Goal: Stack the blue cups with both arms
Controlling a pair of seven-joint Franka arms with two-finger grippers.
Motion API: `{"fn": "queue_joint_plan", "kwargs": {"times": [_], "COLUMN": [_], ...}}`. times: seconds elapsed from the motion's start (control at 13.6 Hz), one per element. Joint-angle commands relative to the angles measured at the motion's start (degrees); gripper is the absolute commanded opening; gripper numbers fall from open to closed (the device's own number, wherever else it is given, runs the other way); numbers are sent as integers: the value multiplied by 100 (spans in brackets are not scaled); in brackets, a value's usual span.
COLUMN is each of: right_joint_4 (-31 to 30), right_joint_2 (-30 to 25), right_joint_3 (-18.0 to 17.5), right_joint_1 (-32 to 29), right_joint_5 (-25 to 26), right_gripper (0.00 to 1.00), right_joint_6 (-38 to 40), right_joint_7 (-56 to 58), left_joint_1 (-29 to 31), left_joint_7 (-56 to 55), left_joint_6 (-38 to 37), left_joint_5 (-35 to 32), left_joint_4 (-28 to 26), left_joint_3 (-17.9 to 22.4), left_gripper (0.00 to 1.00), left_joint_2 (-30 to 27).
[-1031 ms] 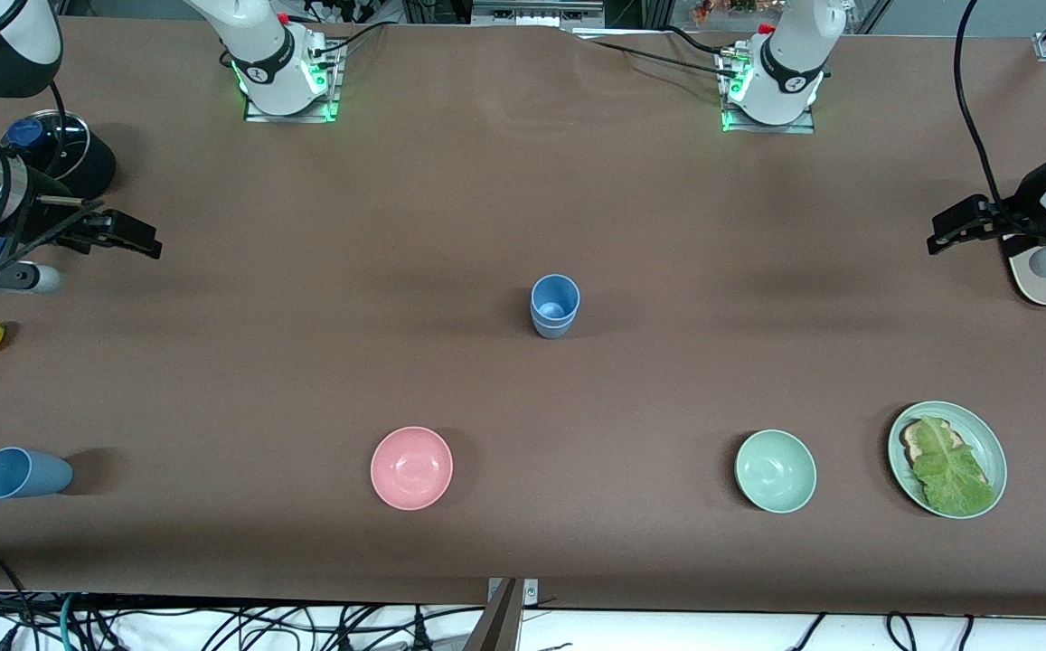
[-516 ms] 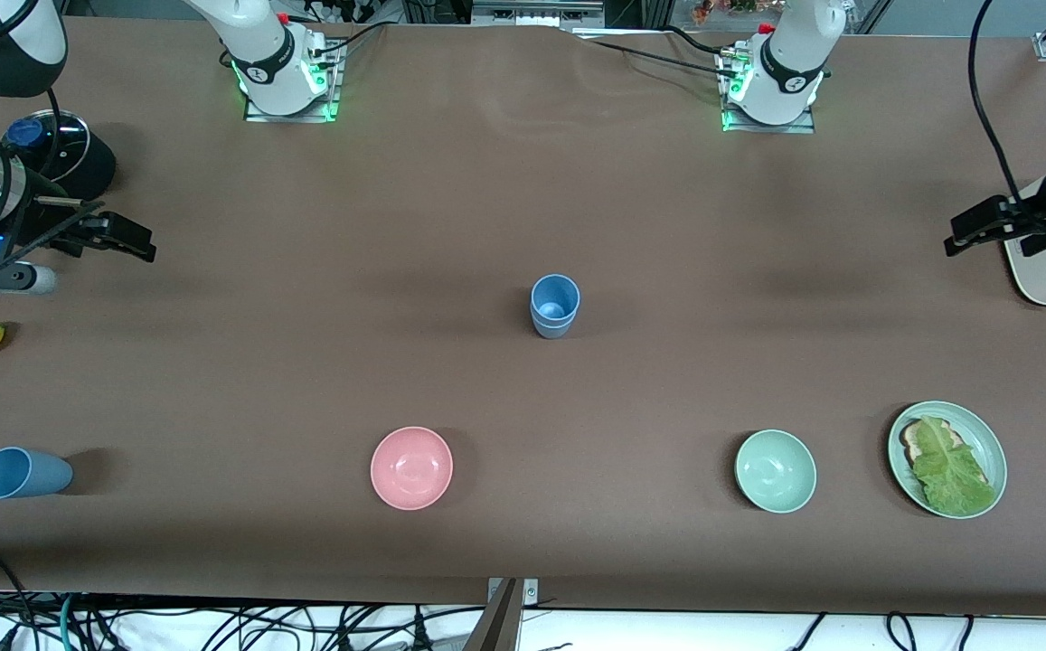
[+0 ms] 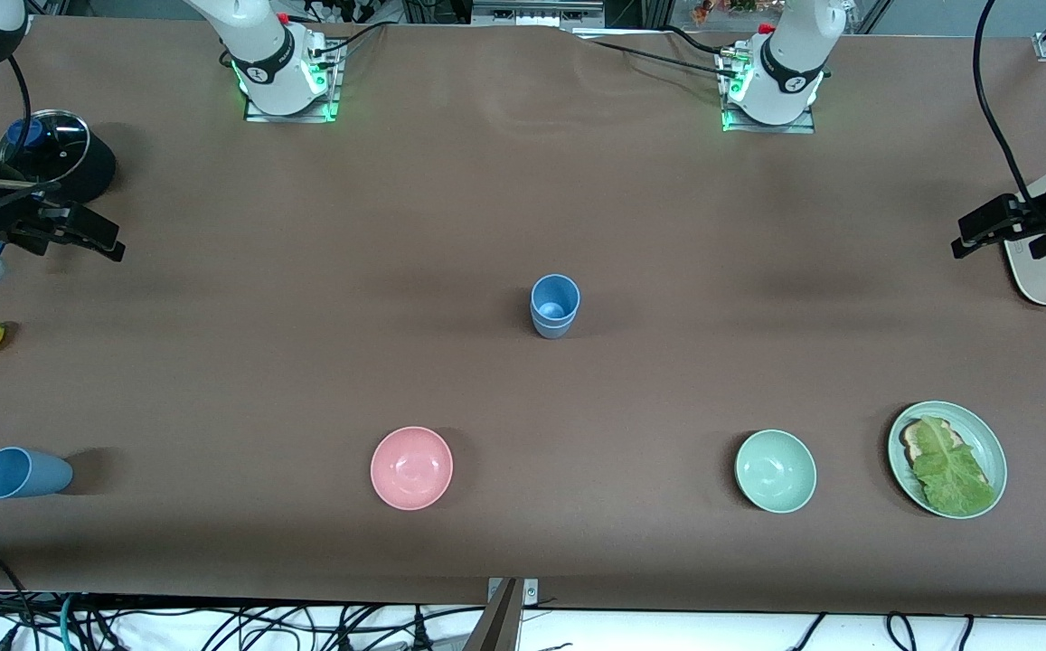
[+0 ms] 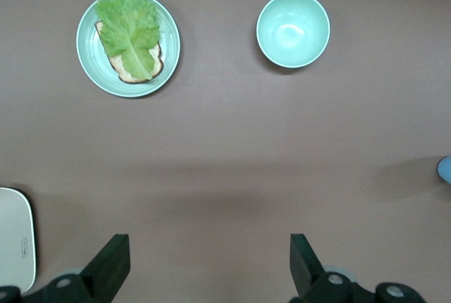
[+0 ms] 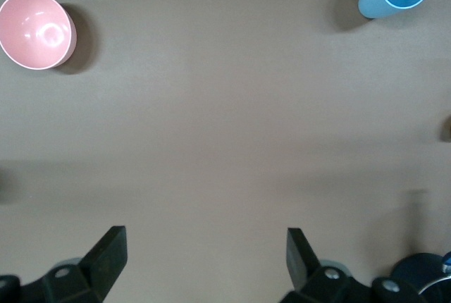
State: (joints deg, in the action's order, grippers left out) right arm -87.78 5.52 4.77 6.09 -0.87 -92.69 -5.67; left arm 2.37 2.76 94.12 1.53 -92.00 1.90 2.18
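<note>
Both claws hang spread over opposite table ends: right gripper point(image 3: 80, 237) near the lidded pot point(image 3: 57, 154), left gripper point(image 3: 993, 226) over the white board point(image 3: 1033, 271). Open tabletop point(image 3: 523, 181) lies between them. 2 stacked cups point(image 3: 555, 306) stand midway; 1 cup point(image 3: 21, 473) stands nearer the camera than the right gripper, beside 2 bowls.

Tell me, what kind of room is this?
Probably a robot lab. Two white arms are bolted to a long brown table, with the left gripper and right gripper open and waiting at its ends. Cables hang under the edge, and cups and a pink bowl sit out.
</note>
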Motion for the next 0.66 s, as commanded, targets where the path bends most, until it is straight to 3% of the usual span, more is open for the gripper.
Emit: {"fn": "queue_joint_plan", "kwargs": {"times": [0.0,0.59], "right_joint_4": [50,41], "right_joint_2": [-25,19], "right_joint_3": [-55,-46], "right_joint_1": [-29,-73], "right_joint_5": [95,78], "right_gripper": [100,100], "right_joint_6": [94,111], "right_joint_7": [4,-5], "left_joint_1": [0,-9], "left_joint_7": [146,146], "left_joint_6": [10,18], "left_joint_5": [146,137], "left_joint_4": [121,121], "left_joint_3": [3,-6], "left_gripper": [100,100], "left_joint_2": [64,90]}}
